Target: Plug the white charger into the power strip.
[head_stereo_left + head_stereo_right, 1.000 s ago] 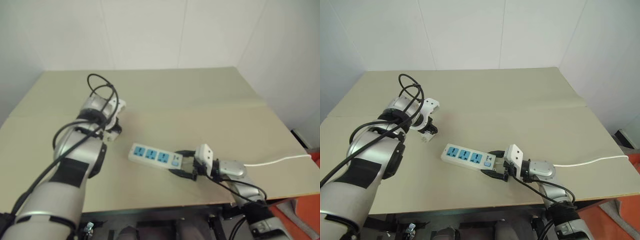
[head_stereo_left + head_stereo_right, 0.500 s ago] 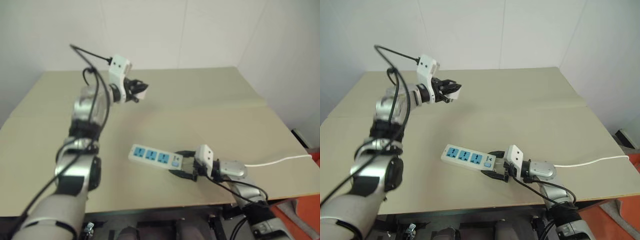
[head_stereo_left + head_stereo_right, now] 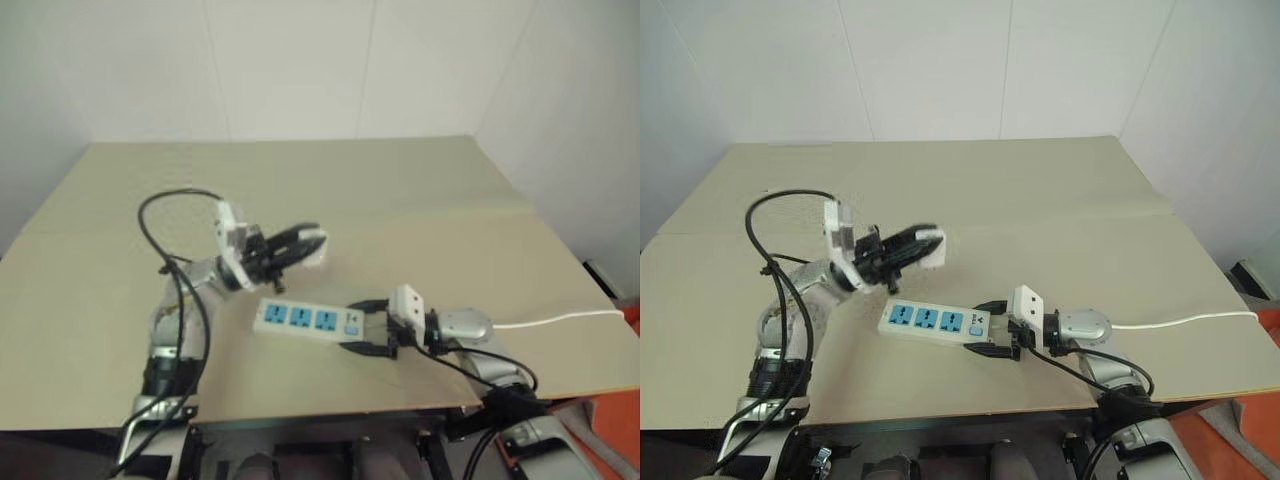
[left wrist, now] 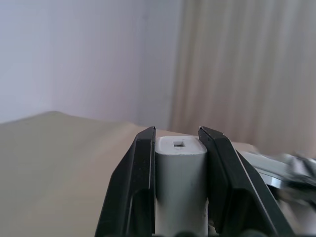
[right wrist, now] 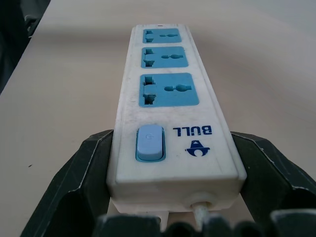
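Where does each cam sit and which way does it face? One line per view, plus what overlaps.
Left eye view: on the head, looking forward and down at the table; both arms show, left gripper above the table, right gripper at the strip's cord end.
Right eye view: same head rig, same scene.
Left wrist view: looks along its fingers, clamped on the white charger.
Right wrist view: looks along the power strip, held between its fingers.
Shared: the charger and strip both appear in the eye views.

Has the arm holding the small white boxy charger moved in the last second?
Yes. The left gripper, shut on the small white boxy charger, has swung from the table's far left side toward the long white power strip, now hovering well above the table.
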Controlling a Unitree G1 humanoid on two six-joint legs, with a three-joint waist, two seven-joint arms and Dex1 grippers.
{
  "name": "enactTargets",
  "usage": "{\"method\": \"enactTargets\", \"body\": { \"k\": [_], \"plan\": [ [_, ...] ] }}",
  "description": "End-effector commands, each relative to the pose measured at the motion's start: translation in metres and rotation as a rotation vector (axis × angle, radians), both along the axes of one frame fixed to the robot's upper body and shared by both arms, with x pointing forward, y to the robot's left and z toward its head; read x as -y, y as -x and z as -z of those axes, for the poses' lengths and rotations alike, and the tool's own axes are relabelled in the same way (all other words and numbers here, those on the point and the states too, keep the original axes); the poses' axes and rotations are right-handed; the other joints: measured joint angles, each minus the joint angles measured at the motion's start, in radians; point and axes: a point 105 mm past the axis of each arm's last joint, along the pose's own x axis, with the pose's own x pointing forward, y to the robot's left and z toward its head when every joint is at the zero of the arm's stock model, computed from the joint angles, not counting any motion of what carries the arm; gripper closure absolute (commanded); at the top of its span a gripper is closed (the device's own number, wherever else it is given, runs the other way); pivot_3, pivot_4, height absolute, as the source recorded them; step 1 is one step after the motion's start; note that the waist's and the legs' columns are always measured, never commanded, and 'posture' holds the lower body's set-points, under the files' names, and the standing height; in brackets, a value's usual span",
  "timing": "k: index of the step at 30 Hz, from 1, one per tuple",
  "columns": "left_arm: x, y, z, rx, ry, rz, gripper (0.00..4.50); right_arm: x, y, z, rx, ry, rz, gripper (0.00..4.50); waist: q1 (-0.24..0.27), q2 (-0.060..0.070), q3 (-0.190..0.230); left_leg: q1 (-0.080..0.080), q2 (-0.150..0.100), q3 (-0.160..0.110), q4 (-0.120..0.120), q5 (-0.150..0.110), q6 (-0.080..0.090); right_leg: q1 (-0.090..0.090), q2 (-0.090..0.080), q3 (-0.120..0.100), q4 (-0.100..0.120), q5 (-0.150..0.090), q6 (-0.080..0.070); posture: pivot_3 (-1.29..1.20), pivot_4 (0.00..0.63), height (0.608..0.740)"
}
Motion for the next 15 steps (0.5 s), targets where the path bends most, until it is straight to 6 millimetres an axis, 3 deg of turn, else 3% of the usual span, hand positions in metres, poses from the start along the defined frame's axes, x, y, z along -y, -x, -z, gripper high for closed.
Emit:
{"method": "enactTargets", "body": {
  "k": [1,7,15],
  "plan": [
    [-0.003,0.010,-0.003,-0.042,0.042,0.175,3.50,-0.007,0.010,0.024,-0.055,0.088,-0.075,1.09,-0.001,-0.001,-0.001,0.001,0.000,0.000,0.000,0.000,0.000,0.001,0.000,0.000,0.000,-0.003,0.004,0.00,0.150,0.740],
    [-0.004,0.010,0.018,-0.067,-0.039,0.291,3.50,-0.011,0.007,0.024,-0.046,0.089,-0.086,1.09,-0.003,-0.001,-0.002,0.002,0.000,0.000,-0.001,0.000,0.000,0.001,0.000,0.000,0.000,-0.004,0.006,0.00,0.150,0.740],
    [0.007,0.006,0.040,-0.042,-0.062,0.302,3.50,-0.015,0.012,0.023,-0.041,0.081,-0.103,1.09,-0.004,-0.002,-0.003,0.002,0.000,0.000,-0.001,0.000,0.000,0.001,0.000,0.000,0.000,-0.004,0.005,0.00,0.150,0.740]
  ]
}}
